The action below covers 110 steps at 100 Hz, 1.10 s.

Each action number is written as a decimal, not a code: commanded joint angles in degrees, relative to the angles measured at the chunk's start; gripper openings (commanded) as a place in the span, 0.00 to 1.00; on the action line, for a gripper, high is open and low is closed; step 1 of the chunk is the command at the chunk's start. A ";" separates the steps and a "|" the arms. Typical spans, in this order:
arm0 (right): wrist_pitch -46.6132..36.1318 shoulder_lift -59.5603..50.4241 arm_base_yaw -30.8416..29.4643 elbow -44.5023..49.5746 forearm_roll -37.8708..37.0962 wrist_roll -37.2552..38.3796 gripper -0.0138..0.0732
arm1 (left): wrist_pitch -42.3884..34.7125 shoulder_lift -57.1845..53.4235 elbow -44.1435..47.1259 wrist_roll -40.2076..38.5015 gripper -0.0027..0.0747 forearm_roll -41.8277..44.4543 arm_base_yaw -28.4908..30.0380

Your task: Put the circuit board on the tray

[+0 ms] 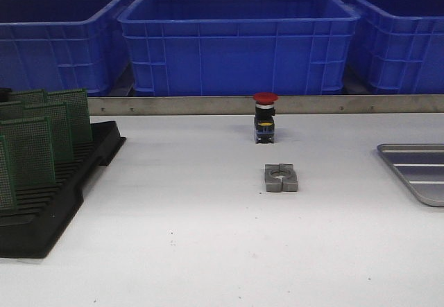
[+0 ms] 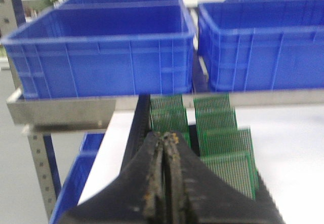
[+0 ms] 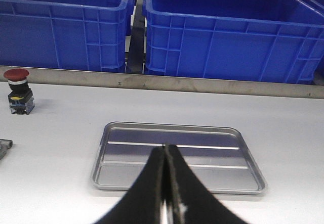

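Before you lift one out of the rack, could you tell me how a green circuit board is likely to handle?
The circuit board looks thin and flat, so probably stiff and light. It stands on edge in the black rack, so a sideways nudge may tilt it against its neighbours. Its smooth faces could slip between the shut left fingers.

Light is even, bright and diffuse across all 3 views, and shadows on the white table [image 1: 208, 251] are faint. The tray [image 3: 177, 183] catches soft glare along its pale ridges and rim. The front view is fairly sharp, slightly grainy. The left wrist view is the softest: the bins [image 2: 101, 47] and boards [image 2: 223, 138] look blurred. The right wrist view is clearer.
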 commanded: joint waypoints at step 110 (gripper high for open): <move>-4.06 -1.26 -0.24 0.03 -0.59 0.00 0.09 | 38.32 50.82 -50.91 16.39 0.51 -4.57 0.00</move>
